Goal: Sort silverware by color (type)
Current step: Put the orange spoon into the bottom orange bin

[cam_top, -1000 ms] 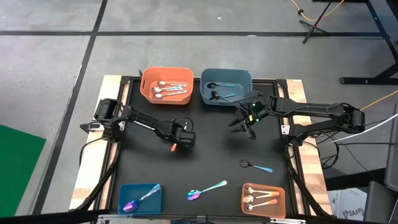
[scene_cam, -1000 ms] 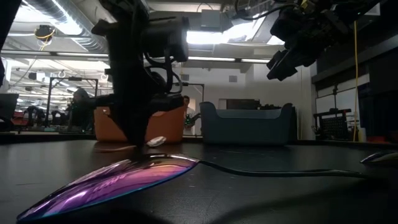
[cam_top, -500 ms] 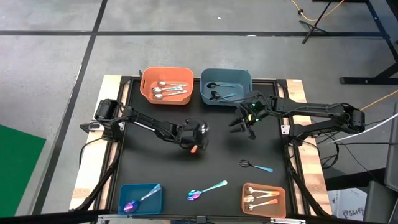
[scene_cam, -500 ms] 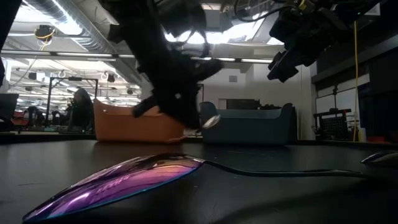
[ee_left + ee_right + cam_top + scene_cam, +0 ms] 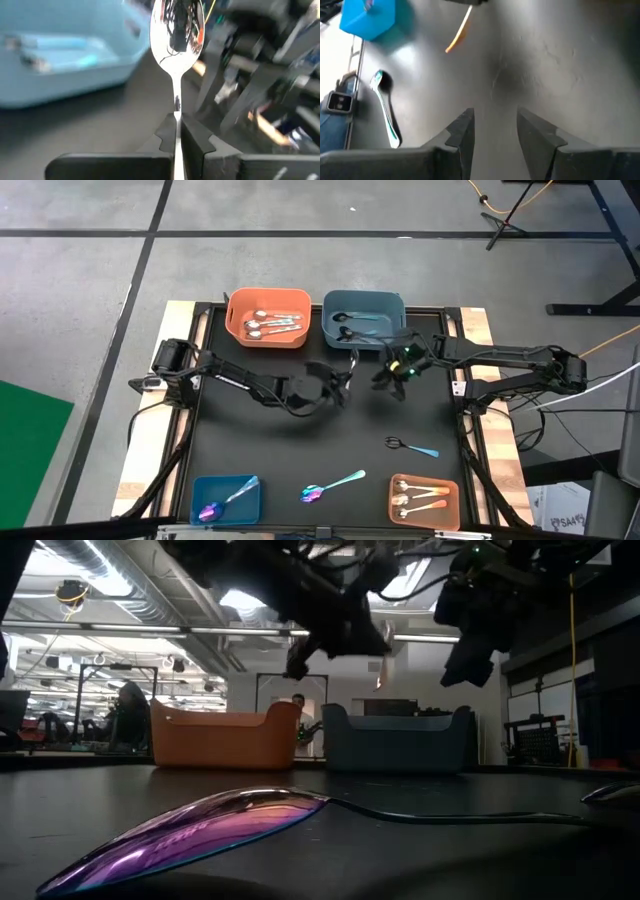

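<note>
My left gripper [image 5: 338,384] is over the table's middle, shut on a silver spoon with an orange handle [image 5: 176,30]. The spoon's bowl points up and toward the far blue-grey bin; my right gripper [image 5: 393,377] hovers open close by on the right. The right wrist view [image 5: 492,132] shows its fingers apart over bare tabletop. An iridescent spoon with a teal handle [image 5: 331,486] and a black spoon with a blue handle [image 5: 410,446] lie flat on the near part of the table. My left gripper pinches the spoon by its thin silver stem [image 5: 176,107], just below the bowl, between the two fingers. The fingers lie across the spoon. It is lifted clear of the table, and its orange handle end [image 5: 380,677] sticks out on the other side of the fingers.
Four bins stand at the table's corners. The far orange bin [image 5: 238,330] holds silver spoons and the far blue-grey bin [image 5: 398,305] black ones. The near blue bin [image 5: 200,485] holds an iridescent spoon, the near orange tray [image 5: 450,488] orange-handled ones. People show in the room beyond.
My left gripper has risen from the table with the orange-handled spoon and swung right and toward the far edge, nearing my right gripper. It has turned, so the bowl now points up. The spoon is lifted clear. My right gripper has tipped slightly.
</note>
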